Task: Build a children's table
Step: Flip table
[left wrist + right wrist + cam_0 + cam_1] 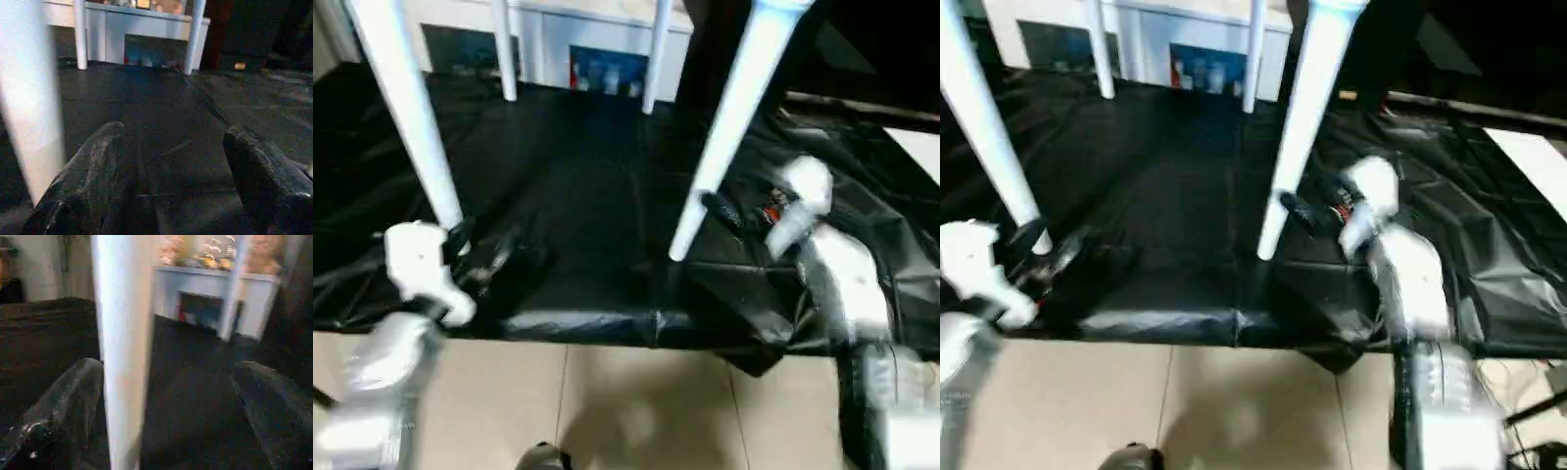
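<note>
Here black sheeting [597, 196] covers a work table mid-frame, tan tiles [636, 401] below; 4 legs [729, 117] rise, tabletop cut off above. Both grippers [171, 186] [161, 421] gape empty.

This looks like an indoor room set up for robot trials, with some homelike furnishing. A black plastic sheet [578, 196], wrinkled and glossy, is spread over a work table above a beige tiled floor [636, 401]. Against the far wall stands a white cabinet [146, 29] with glass-fronted compartments, and small toys or figurines [215, 249] sit along its top; they are too blurred to identify. Loose cables [1528, 392] lie on the tiles below the sheet's edge, which suits a test space more than a lived-in home.
</note>
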Tool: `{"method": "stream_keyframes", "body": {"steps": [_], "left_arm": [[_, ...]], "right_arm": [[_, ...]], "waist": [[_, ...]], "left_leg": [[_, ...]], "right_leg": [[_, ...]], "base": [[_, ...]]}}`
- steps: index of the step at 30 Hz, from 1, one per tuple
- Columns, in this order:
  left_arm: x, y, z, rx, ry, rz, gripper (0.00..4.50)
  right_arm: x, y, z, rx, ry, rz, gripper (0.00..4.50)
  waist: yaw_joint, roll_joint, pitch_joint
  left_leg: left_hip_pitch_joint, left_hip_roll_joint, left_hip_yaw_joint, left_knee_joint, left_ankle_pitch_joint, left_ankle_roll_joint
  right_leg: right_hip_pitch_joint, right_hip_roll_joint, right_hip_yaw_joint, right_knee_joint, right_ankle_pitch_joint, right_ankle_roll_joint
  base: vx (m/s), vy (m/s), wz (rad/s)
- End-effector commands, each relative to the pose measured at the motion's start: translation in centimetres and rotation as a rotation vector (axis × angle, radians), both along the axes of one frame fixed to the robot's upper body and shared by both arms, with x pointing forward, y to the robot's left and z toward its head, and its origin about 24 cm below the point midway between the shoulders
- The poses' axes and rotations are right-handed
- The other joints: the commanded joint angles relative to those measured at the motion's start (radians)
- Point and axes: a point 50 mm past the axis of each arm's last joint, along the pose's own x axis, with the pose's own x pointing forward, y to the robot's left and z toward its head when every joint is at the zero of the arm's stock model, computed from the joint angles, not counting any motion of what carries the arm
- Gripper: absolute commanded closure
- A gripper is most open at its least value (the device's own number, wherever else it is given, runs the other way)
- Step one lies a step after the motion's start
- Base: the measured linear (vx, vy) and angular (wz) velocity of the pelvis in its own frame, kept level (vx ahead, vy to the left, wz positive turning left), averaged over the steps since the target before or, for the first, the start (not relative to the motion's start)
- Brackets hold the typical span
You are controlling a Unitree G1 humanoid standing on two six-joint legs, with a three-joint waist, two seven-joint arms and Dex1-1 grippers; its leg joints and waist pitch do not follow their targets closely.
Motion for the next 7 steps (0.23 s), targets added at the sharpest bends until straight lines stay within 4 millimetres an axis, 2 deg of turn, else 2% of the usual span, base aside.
{"method": "stream_keyframes", "body": {"steps": [1, 2, 4, 5, 7], "left_arm": [[0.1, -0.9, 0.8, 0.049, -0.055, 0.028, 0.88], [0.1, -1.1, 0.8, 0.049, -0.075, 0.066, 0.88], [0.1, -1.1, 0.7, 0.043, -0.080, 0.088, 0.88], [0.1, -1.1, 0.5, 0.038, -0.076, 0.105, 0.88], [0.0, -1.3, 0.3, 0.105, -0.086, 0.113, 0.88]], "right_arm": [[-0.7, 0.0, 1.4, 0.036, -0.037, -0.080, 0.00], [-1.7, 0.7, 0.9, 0.041, -0.004, -0.121, 0.00], [-2.1, 1.0, 0.7, 0.037, 0.010, -0.132, 0.00], [-2.5, 1.4, 0.5, 0.021, 0.011, -0.172, 0.00], [-3.0, 1.9, 0.0, 0.003, 0.021, -0.257, 0.00]], "waist": [[-0.007, 0.027, -0.065], [-0.009, 0.027, -0.066], [-0.014, 0.026, -0.067], [-0.018, 0.031, -0.065], [-0.030, 0.031, -0.065]], "left_leg": [[0.052, 0.067, -0.049, -0.101, -0.457, -0.097], [0.052, 0.065, -0.049, -0.099, -0.460, -0.097], [0.050, 0.064, -0.052, -0.101, -0.483, -0.099], [0.049, 0.064, -0.053, -0.102, -0.488, -0.104], [0.052, 0.062, -0.054, -0.102, -0.514, -0.111]], "right_leg": [[0.003, -0.049, 0.037, -0.091, -0.230, -0.122], [0.003, -0.050, 0.038, -0.091, -0.242, -0.119], [0.003, -0.055, 0.037, -0.095, -0.300, -0.107], [0.000, -0.055, 0.038, -0.100, -0.335, -0.098], [-0.006, -0.056, 0.037, -0.109, -0.387, -0.084]], "base": [[0.000, 0.000, 0.00], [0.000, 0.000, 0.00], [0.000, 0.000, 0.00], [0.000, 0.000, 0.00], [0.000, 0.000, 0.00]]}}
